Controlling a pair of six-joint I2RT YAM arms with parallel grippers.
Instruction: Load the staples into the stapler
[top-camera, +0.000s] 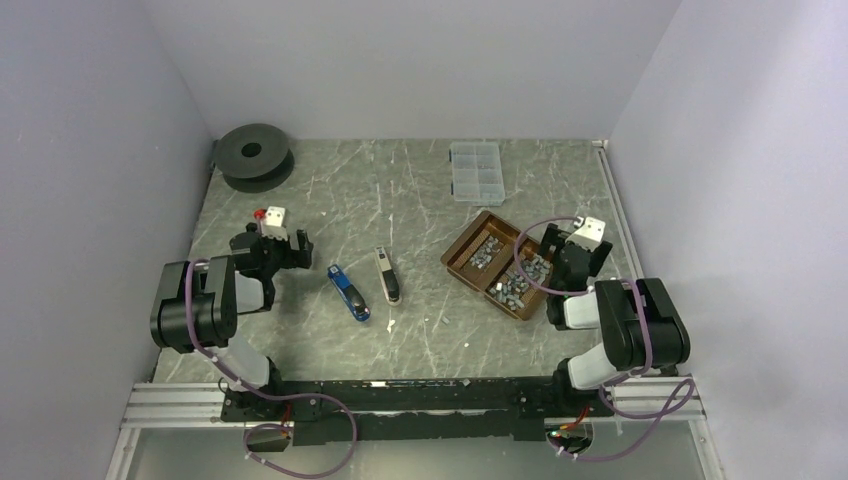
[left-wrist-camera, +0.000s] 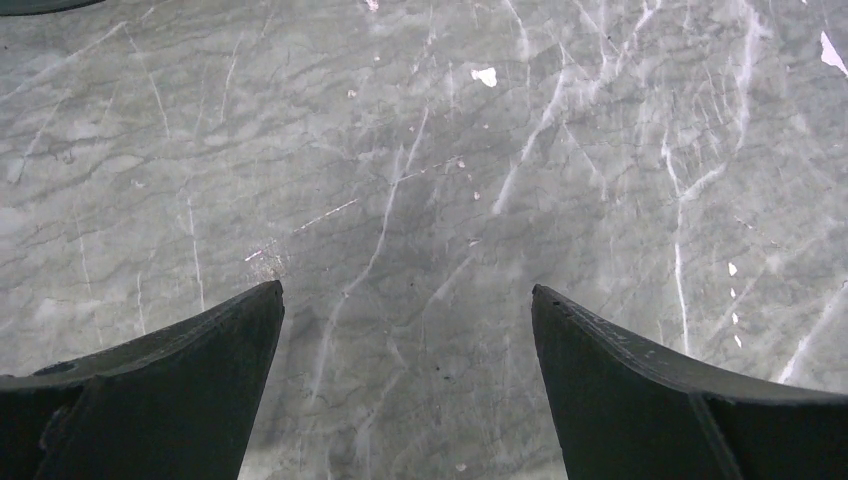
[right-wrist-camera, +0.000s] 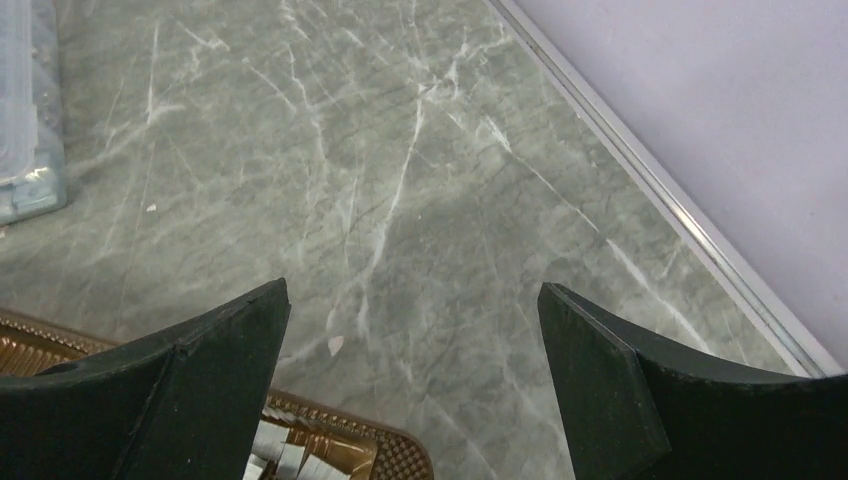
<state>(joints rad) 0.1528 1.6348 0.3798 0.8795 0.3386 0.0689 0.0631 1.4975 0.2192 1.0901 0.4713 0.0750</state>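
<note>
Smooth grey marble-veined counter (top-camera: 420, 190), shiny silver metal staples (top-camera: 488, 252), glossy brown plastic tray (top-camera: 449, 262) with a textured rim, clear plastic compartment box (top-camera: 476, 172), matt black spool (top-camera: 252, 155)

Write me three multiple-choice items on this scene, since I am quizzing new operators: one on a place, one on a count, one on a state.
1. The staples lie: A in the brown tray; B in a glass jar; C on a white plate.
2. Staplers on the table: A one; B two; C four.
3. The left arm has its jaws: A open and empty; B shut on a stapler; C shut on staples.

Key:
1 A, grey strips fill both compartments of the tray.
2 B, a blue stapler and a cream and black stapler lie mid-table, apart.
3 A, the left wrist view shows them wide apart over bare table.
</note>
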